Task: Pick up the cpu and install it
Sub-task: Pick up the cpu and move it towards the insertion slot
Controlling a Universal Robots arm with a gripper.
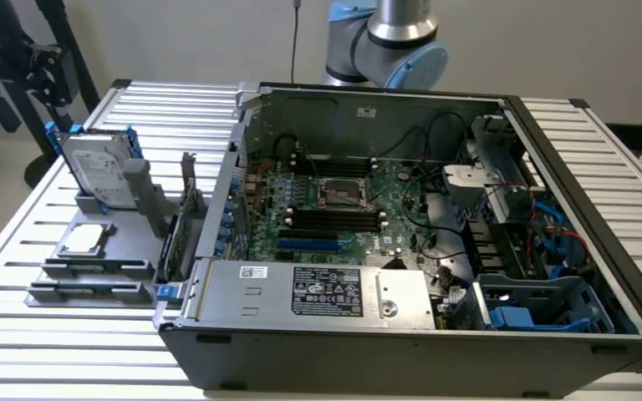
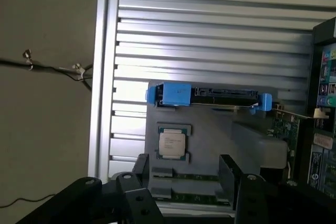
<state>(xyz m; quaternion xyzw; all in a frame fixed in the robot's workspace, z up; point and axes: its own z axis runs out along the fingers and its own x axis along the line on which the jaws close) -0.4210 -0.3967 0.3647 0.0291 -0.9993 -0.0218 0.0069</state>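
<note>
The cpu (image 1: 84, 240) (image 2: 171, 142) is a small square chip with a silver top. It lies flat on a grey fixture (image 1: 114, 251) (image 2: 215, 127) on the slatted table, at the exterior view's left of the open computer case (image 1: 410, 351). My gripper (image 2: 185, 165) hangs well above the fixture, open, with its two black fingers (image 2: 140, 167) spread wide and nothing between them. In the wrist view the cpu shows beyond the gap, near one finger. Inside the case, the motherboard's empty socket (image 1: 341, 194) lies in the middle. Part of the arm (image 1: 388, 38) rises behind the case.
A silver hard drive in a blue bracket (image 1: 96, 171) (image 2: 210, 95) stands upright on the fixture just behind the cpu. A circuit card (image 1: 185, 219) stands between fixture and case. A grey power-supply box (image 1: 321, 292) fills the case's front. The table edge (image 2: 102, 77) is close by.
</note>
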